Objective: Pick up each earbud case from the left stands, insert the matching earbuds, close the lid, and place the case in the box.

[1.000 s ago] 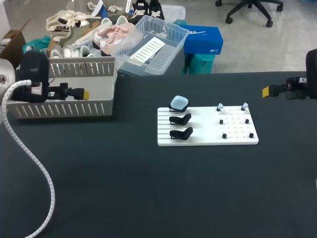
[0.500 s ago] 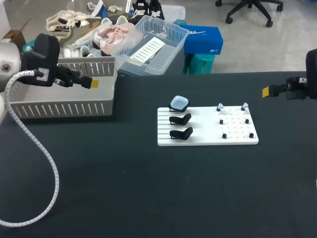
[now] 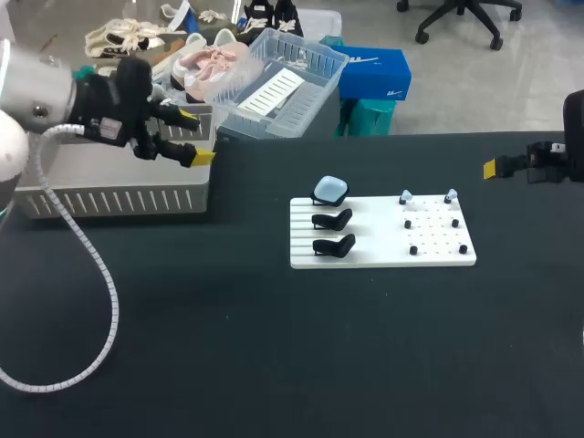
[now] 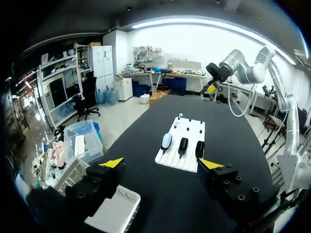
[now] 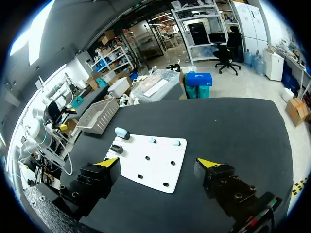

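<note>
While the left pincer (image 3: 196,137) gapes wide and empty, it should straddle the pale-blue rounded earbud case (image 3: 329,191) ahead squarely.

The left gripper (image 3: 195,137) hangs over the corner of the grey box (image 3: 109,193), with its yellow tips apart. A white board (image 3: 383,257) lies on the black worktop (image 3: 274,347). On it are a light blue case (image 3: 330,191), two black stands (image 3: 333,220) and two small earbuds (image 3: 405,197). The right gripper (image 3: 493,168) is well apart, at the right side.
</note>
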### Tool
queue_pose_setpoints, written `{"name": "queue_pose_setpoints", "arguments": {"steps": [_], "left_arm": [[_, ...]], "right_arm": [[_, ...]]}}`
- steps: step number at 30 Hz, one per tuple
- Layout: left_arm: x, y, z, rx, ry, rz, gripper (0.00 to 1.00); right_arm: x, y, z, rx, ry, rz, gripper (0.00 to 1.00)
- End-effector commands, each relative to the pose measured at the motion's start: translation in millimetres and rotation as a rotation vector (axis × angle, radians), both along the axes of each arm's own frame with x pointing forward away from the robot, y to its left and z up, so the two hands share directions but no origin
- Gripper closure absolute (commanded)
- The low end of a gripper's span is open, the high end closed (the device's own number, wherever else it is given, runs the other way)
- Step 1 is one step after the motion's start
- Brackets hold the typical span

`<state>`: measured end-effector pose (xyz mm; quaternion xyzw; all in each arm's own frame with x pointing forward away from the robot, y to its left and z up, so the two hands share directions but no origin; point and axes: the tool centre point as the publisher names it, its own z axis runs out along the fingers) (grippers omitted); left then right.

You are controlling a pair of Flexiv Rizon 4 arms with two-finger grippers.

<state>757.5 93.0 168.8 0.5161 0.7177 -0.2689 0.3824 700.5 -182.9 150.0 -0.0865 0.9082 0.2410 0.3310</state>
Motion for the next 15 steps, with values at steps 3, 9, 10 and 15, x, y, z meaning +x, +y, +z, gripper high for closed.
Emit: {"name": "queue_pose_setpoints", "arguments": {"steps": [3, 9, 10, 15], "left_arm": [[21.9, -28, -14.3, 0.035, 0.039, -0.381, 0.0], [24.2, -53, -34.5, 0.051, 0.032, -0.428, 0.0], [23.7, -56, -38.7, 0.058, 0.032, -0.44, 0.0], [27.6, -69, -60.4, 0.084, 0.093, -0.422, 0.0]], "right_arm": [[0.0, -1, 0, 0.002, 0.0, 0.003, 0.0], [0.0, -1, 0, 0.002, 0.0, 0.003, 0.0], [0.0, -1, 0, 0.002, 0.0, 0.003, 0.0], [0.0, -1, 0, 0.002, 0.0, 0.003, 0.0]]}}
